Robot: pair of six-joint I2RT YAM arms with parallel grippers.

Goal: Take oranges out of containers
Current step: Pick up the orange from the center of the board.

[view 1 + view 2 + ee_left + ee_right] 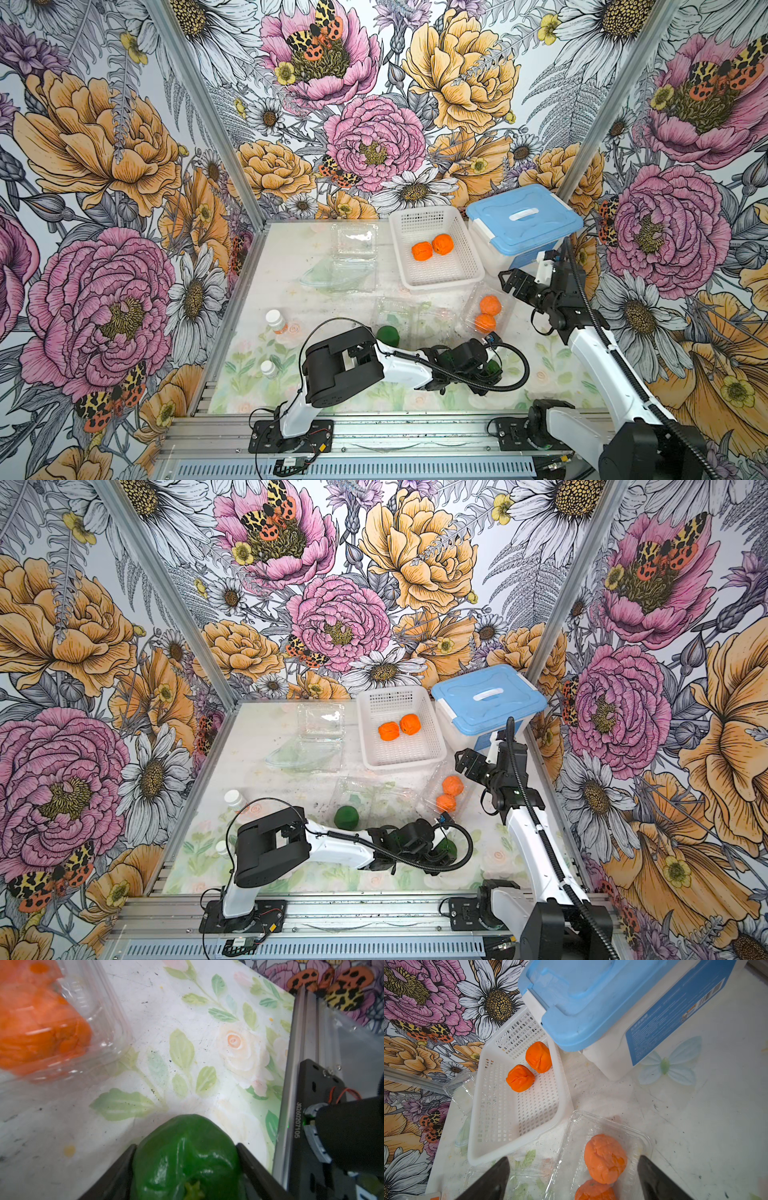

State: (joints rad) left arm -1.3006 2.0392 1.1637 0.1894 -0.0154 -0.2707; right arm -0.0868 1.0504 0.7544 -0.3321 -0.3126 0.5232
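My left gripper (186, 1147) is shut on a dark green orange (182, 1167), one finger against each of its sides, low over the front right of the mat (493, 369). A second green orange (387, 336) sits by the front edge of an open clear container (411, 311). To the right, a closed clear container (505, 309) holds two oranges (490, 305) (485, 323). My right gripper (574, 1164) stands open above that container, with nothing between its fingers. A third clear container (353, 257) lies open at the back.
A white perforated basket (444, 282) at the back holds two oranges (422, 250) (442, 244). A white tub with a blue lid (523, 220) stands to its right, close to my right arm. Two small white-capped bottles (275, 321) (268, 368) stand at the left.
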